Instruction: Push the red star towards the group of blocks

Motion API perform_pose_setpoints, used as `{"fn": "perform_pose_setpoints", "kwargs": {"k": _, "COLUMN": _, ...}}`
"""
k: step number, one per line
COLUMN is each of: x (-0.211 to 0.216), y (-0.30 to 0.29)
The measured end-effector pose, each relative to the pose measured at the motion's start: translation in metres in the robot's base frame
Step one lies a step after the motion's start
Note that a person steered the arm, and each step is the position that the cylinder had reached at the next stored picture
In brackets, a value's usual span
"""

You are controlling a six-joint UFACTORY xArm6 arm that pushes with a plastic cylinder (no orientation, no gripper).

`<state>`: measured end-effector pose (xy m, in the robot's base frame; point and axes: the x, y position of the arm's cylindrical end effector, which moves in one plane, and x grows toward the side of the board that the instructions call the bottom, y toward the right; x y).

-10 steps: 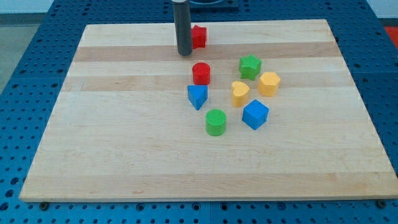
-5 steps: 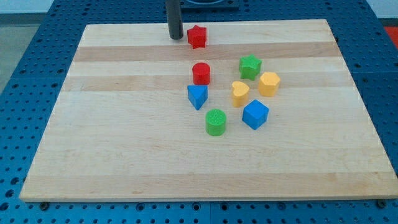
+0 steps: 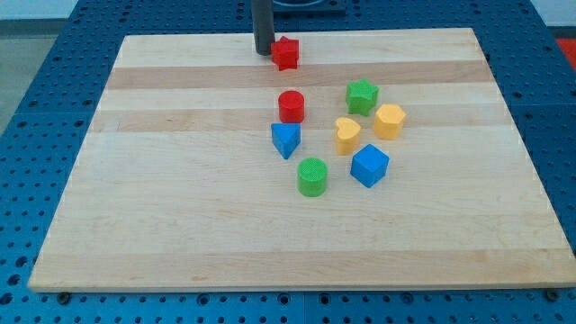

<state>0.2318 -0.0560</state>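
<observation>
One red star (image 3: 286, 53) beside my tip (image 3: 264, 52), near board's (image 3: 180, 225) top edge

all you can really see of the arm is a plain straight rod, dark grey going on black, round and smooth with a slightly lighter sheen down one side, same thickness all the way to my tip (image 3: 264, 53), with no visible markings, screws or cables on it.
</observation>
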Motion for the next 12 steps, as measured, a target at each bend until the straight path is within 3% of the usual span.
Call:
{"fn": "perform_pose_setpoints", "kwargs": {"k": 4, "x": -0.001, "y": 0.039}}
{"fn": "perform_pose_setpoints", "kwargs": {"k": 12, "x": 0.024, "y": 0.046}}
